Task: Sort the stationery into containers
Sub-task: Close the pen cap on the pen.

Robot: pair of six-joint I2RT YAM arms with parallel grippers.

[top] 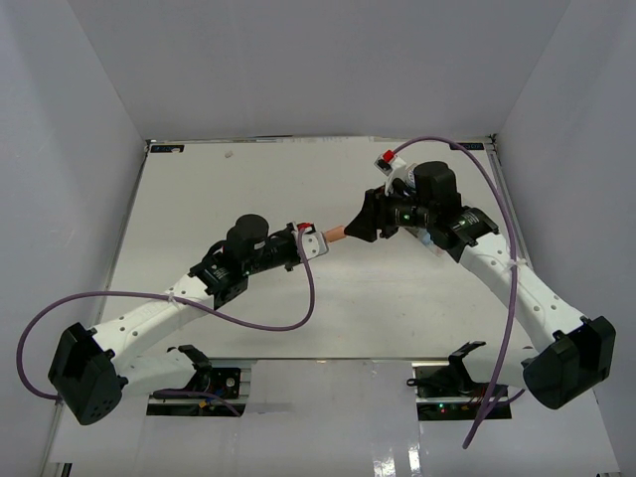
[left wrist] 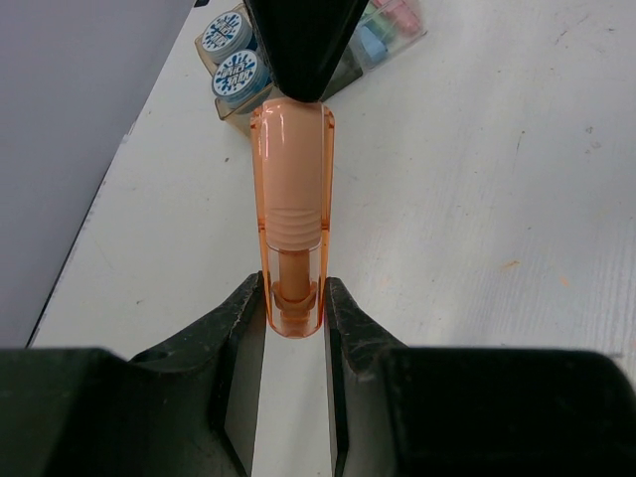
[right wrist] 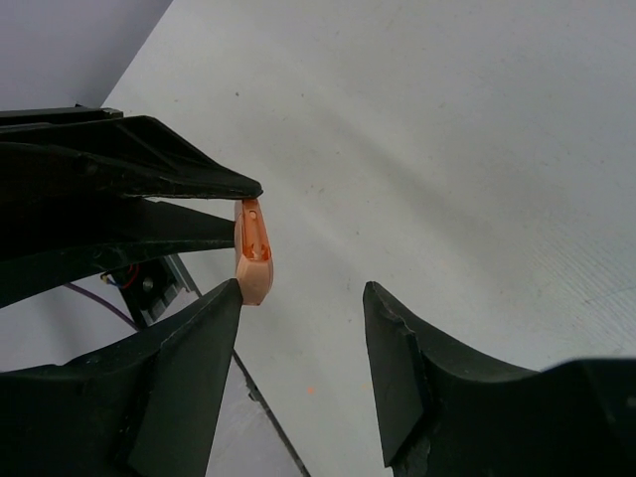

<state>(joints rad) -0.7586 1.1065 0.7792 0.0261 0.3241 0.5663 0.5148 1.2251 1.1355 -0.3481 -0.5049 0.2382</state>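
Left wrist, Kim: left gripper [left wrist: 295, 298] clamps the orange piece [left wrist: 293, 189] by its base, aloft over the table [top: 397, 308] centre. Handover?
Right wrist, Jo: Likely. Right gripper [right wrist: 303, 293] gapes half-wide, the tip beside one finger [right wrist: 214, 328], off-centre. Centre first, then close.
Left wrist, Kim: Containers [left wrist: 231, 107] just beyond, rolls [left wrist: 238, 72] inside; right gripper blocks the way.

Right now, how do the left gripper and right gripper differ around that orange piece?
The left gripper is shut on the orange piece, pinching one end; the right gripper is open, holding nothing. The left gripper's jaws stand narrow; the right gripper's stand wide, the piece's free end beside one of them. Both meet at that piece.
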